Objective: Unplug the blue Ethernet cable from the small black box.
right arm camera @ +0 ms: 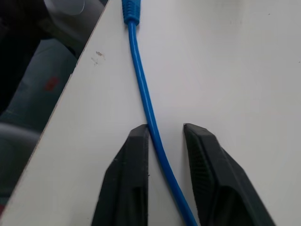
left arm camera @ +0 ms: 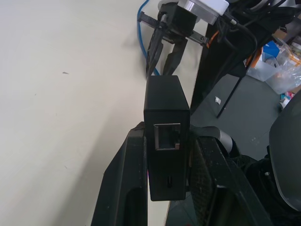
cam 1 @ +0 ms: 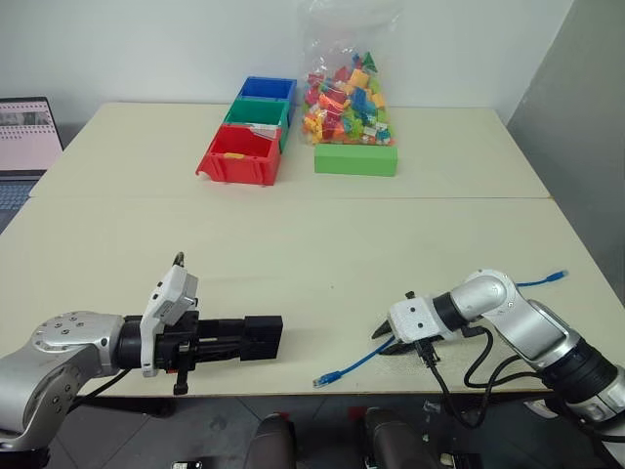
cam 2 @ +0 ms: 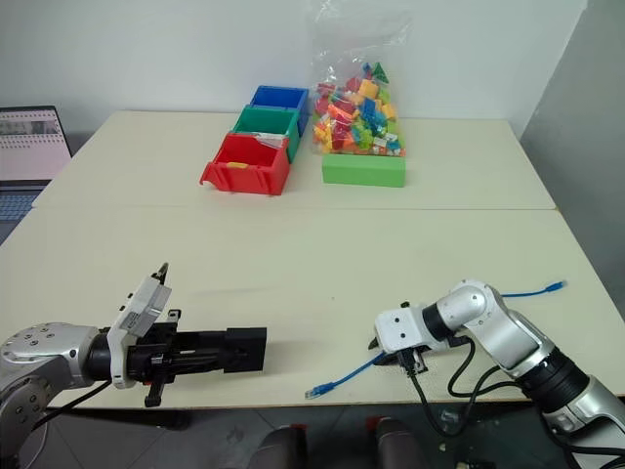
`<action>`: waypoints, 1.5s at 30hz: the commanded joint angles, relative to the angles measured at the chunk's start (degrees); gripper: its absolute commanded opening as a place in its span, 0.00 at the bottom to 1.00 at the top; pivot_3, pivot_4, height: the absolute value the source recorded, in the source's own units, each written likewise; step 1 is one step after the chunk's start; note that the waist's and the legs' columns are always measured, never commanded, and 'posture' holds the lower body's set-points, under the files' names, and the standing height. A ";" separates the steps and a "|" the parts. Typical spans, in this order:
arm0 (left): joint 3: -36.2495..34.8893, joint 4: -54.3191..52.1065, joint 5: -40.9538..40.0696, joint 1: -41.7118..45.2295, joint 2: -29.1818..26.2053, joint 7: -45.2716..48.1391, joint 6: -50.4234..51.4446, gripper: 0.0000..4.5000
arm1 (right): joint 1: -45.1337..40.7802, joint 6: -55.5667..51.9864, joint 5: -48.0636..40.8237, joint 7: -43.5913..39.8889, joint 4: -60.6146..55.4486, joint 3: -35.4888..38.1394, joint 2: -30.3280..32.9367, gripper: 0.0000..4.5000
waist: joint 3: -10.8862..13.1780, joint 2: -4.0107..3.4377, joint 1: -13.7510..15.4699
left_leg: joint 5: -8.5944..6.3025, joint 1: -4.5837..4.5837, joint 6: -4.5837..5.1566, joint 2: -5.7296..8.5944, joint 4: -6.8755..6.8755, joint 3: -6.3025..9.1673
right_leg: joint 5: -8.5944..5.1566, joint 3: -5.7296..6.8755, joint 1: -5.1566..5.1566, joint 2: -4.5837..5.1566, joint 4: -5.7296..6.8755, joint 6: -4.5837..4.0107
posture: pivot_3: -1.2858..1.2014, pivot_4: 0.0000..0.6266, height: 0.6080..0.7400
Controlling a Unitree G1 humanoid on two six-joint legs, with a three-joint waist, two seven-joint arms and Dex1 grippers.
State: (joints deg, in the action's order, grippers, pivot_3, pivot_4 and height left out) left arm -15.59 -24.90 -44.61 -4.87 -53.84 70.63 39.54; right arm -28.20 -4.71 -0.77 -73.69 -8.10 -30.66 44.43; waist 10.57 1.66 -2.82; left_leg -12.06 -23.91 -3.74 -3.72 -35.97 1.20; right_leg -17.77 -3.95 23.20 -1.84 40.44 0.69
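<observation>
My left gripper (cam 1: 239, 340) is shut on the small black box (cam 1: 264, 336), holding it level just above the table's front edge. In the left wrist view the small black box (left arm camera: 165, 108) sits between the two fingers, and its socket (left arm camera: 167, 136) is empty. The blue Ethernet cable (cam 1: 356, 363) lies loose on the table at the front right. One plug (cam 1: 320, 380) is near the edge and the other end (cam 1: 559, 277) is far right. My right gripper (right arm camera: 165, 129) points down at the table. Its fingers straddle the cable (right arm camera: 141, 80) with a gap left beside it.
Red (cam 1: 239, 156), green (cam 1: 259, 114) and blue (cam 1: 269, 88) bins stand at the back with a green block (cam 1: 355, 159) and a bag of coloured bricks (cam 1: 347, 93). A laptop (cam 1: 24, 137) is at the far left. Black arm cables (cam 1: 469, 376) hang over the front edge.
</observation>
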 commanded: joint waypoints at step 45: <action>0.17 46.74 32.77 30.14 19.97 -43.45 -40.71 0.17 | -12.95 -31.39 -8.82 23.07 -3.22 19.42 -19.24 0.63 | -0.02 0.02 -0.01 | 0.00 0.01 0.00 0.03 -0.06 -0.07 | 0.18 0.00 0.08 -0.01 0.44 -0.31 | 0.52 0.24 1.00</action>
State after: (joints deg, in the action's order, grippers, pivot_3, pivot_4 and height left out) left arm -14.00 17.18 -13.73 23.12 -34.26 30.07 3.85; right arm -41.07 -33.49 -6.62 -48.69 -3.27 -9.97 25.06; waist 10.55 1.68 -2.83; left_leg -12.06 -23.91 -3.75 -3.67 -36.04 1.13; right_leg -17.59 -3.93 23.28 -1.85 40.88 0.39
